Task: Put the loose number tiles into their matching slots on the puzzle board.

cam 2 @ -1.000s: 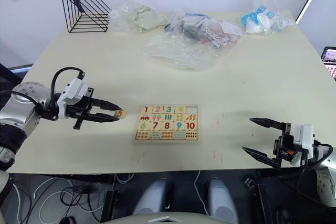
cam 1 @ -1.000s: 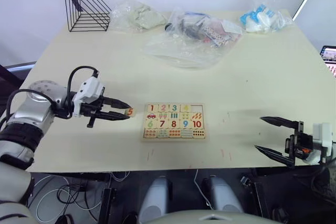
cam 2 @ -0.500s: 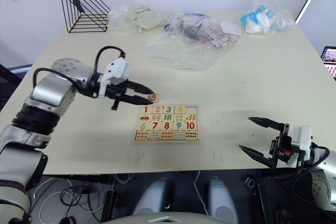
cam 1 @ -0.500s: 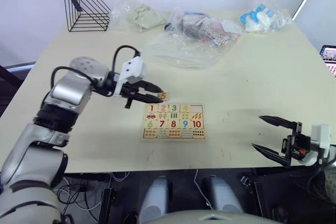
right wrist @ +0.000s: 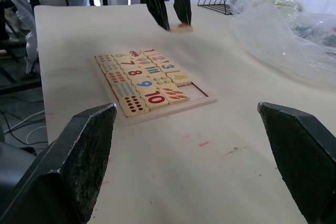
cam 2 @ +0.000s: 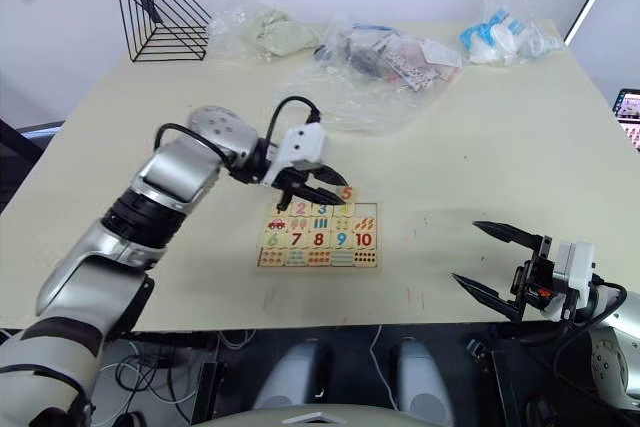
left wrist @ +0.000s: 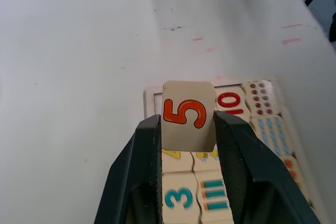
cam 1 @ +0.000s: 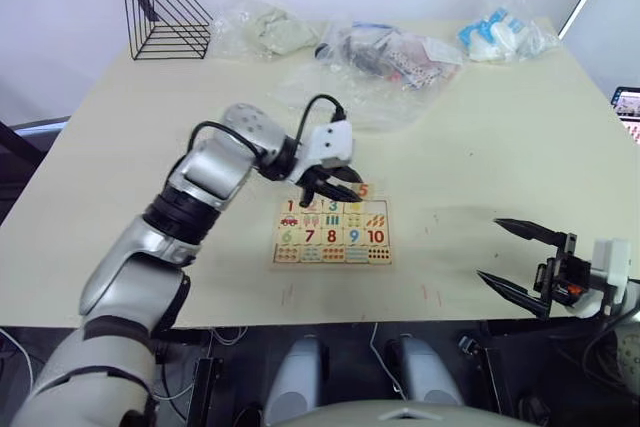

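Black fingers of the left tool point(left wrist: 186, 145) pinched the 5 tile point(left wrist: 188, 115) above the puzzle board point(cam 1: 331, 231) at frame centre; the right tool point(cam 1: 522, 259), lower right, gaped wide over the surface point(cam 1: 500, 137).

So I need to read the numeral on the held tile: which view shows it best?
The left wrist view: the tile faces the camera between the left gripper fingers, an orange 5. The eye views show it small; the right wrist view, edge-on.
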